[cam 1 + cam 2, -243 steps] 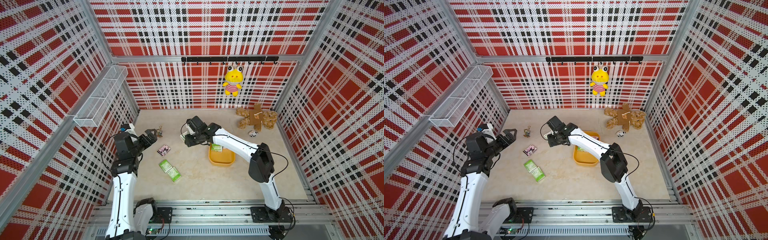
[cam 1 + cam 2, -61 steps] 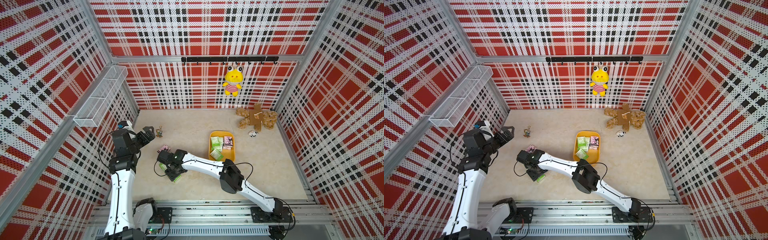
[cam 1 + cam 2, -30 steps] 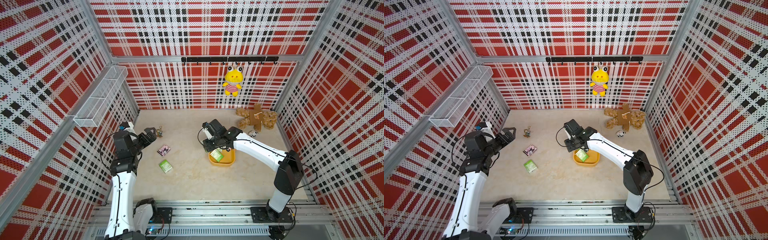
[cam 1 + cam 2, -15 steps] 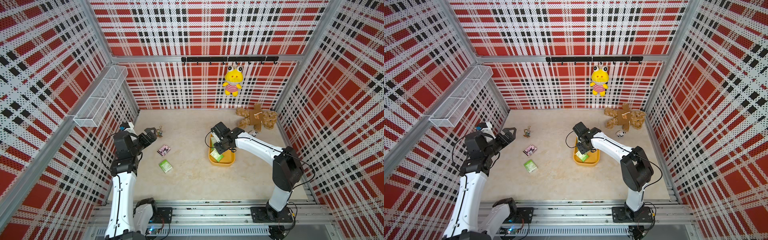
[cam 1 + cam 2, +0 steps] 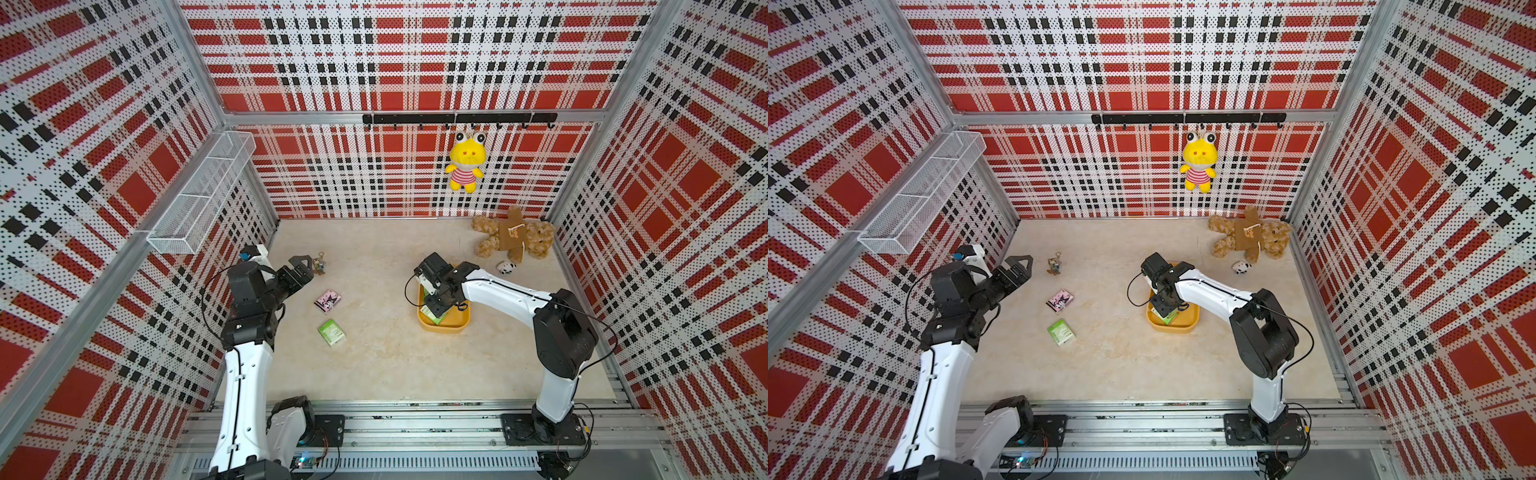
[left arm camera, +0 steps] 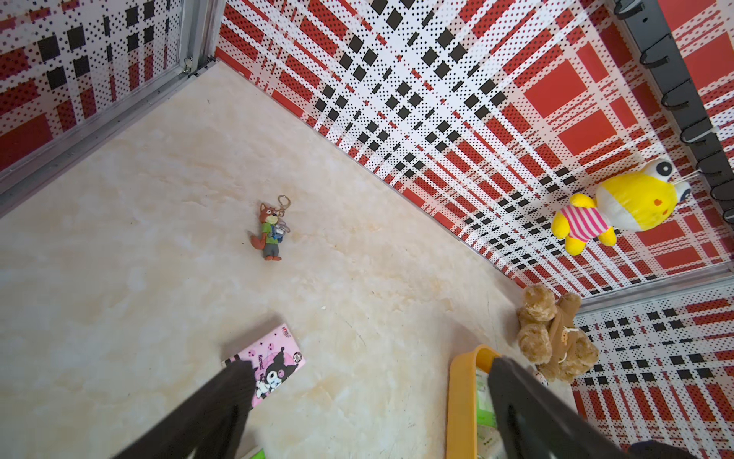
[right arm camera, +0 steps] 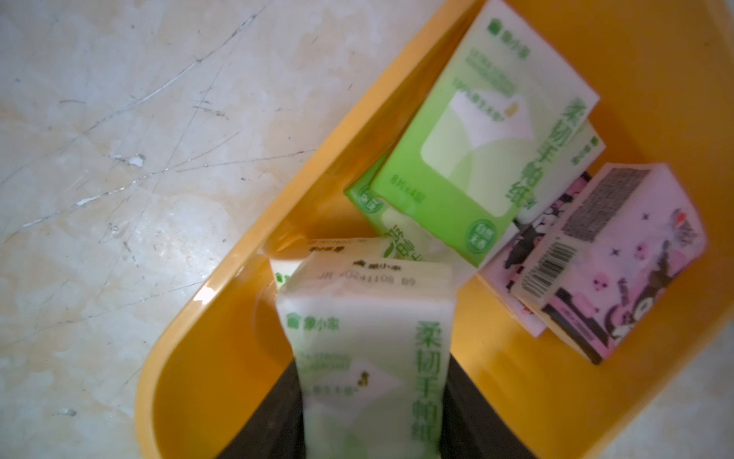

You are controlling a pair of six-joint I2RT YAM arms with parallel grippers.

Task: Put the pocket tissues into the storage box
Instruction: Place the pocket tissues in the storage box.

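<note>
The storage box [image 5: 451, 326] [image 5: 1179, 326] is a yellow-orange tray right of the floor's middle. My right gripper [image 5: 436, 309] [image 7: 371, 397] reaches down into its near-left end, starting to let go of a green-and-white pack of pocket tissues [image 7: 357, 310] held upright above the bottom. Several packs lie inside, among them a green one [image 7: 476, 139] and a pink one [image 7: 619, 254]. On the floor to the left lie a pink pack [image 5: 327, 301] [image 6: 274, 367] and a green pack [image 5: 331, 331]. My left gripper [image 5: 301, 268] [image 6: 369, 377] hovers open and holds nothing, above and left of them.
A keychain charm [image 5: 319, 264] lies near the left gripper. A brown teddy bear [image 5: 513, 239] and a small black-and-white toy [image 5: 505, 268] lie at the back right. A yellow plush [image 5: 465, 164] hangs on the back wall. A white wire basket [image 5: 203, 195] hangs on the left wall.
My right gripper has carried the green pack from the floor left of the box to over its inside and lowered it in. The left arm has stayed still.
</note>
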